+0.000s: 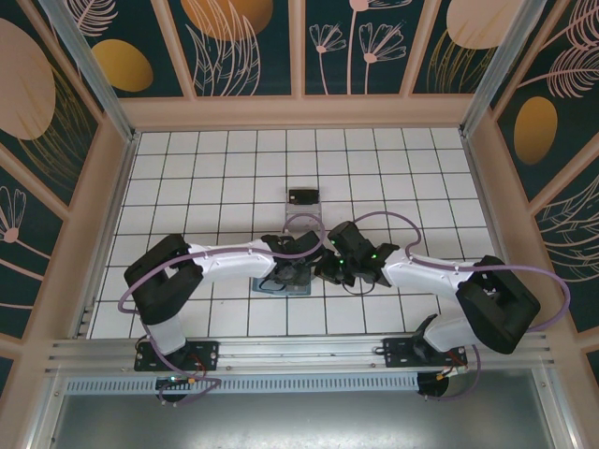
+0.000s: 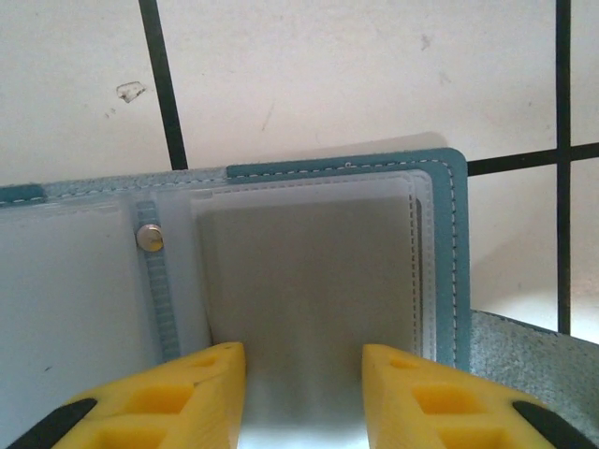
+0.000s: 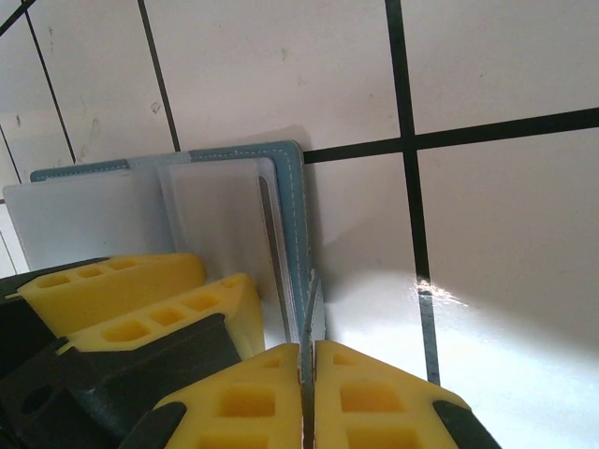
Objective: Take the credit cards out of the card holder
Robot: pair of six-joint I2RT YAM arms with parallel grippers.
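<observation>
Fingers first: the left fingers [image 2: 229,374] stand parted over the clear pocket [image 2: 421,281] of the card holder [image 2: 459,281], clamping nothing. The right fingers [image 3: 323,393] are clenched on the grey flap beyond the holder's teal edge. The holder lies open with that flap raised, directly under and ahead of both pairs.

The step in hand looks like working a card out of that pocket. A greyish shape [image 2: 309,281] behind the plastic, just ahead of the left fingers, may be a card, though I cannot be sure. To do it well, the right pinch should hold firm so the holder does not travel. The left pads should press lightly and drag toward the pocket's mouth, without snagging the stitched rim or the snap stud [image 2: 149,237] to their left.

Teal panelled walls [image 1: 243,42] with plant motifs enclose a white table [image 2: 328,84] ruled in dark grid lines [image 2: 161,84]. A black card [image 1: 303,196] lies beyond the fingers, well apart.
</observation>
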